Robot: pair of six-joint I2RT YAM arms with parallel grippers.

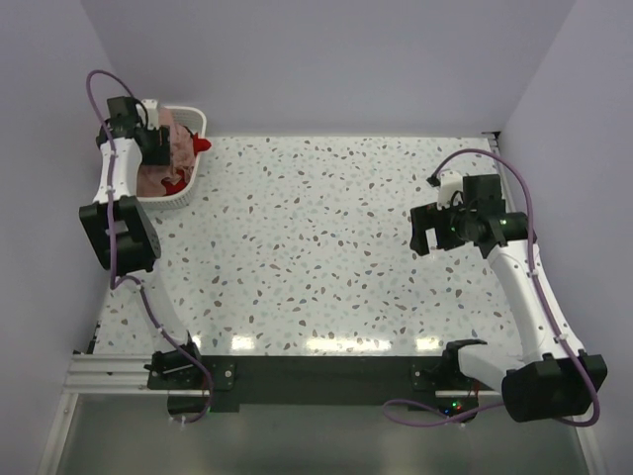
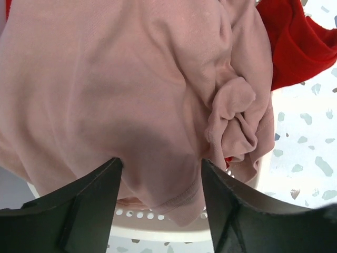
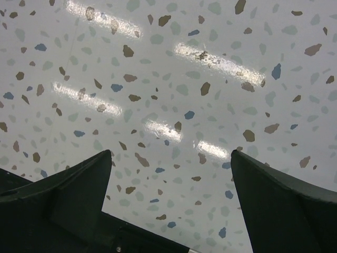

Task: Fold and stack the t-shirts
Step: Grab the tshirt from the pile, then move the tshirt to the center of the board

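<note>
We see the left gripper (image 2: 160,161), jaws apart, straddling the pink shirt (image 2: 105,79) over the basket (image 2: 158,227) rim. The right gripper (image 3: 171,153) hangs wide open above the table (image 3: 158,79).

**A:** Where do we have our left arm (image 1: 117,183)?

**B:** It runs up the left edge of the overhead view from its base (image 1: 178,368) at lower left. The elbow is folded, and the left gripper (image 1: 158,146) sits in the upper left corner, tipped downward.

**A:** And its jaws?

**B:** In the wrist view we see both fingers (image 2: 79,211) along the bottom edge with a clear gap between them.

**A:** Our right arm (image 1: 529,297)?

**B:** It rises along the right side and bends leftward. We hold the right gripper (image 1: 425,230) at middle right with its jaws spread wide, each finger in a lower corner of its own wrist view.
</note>
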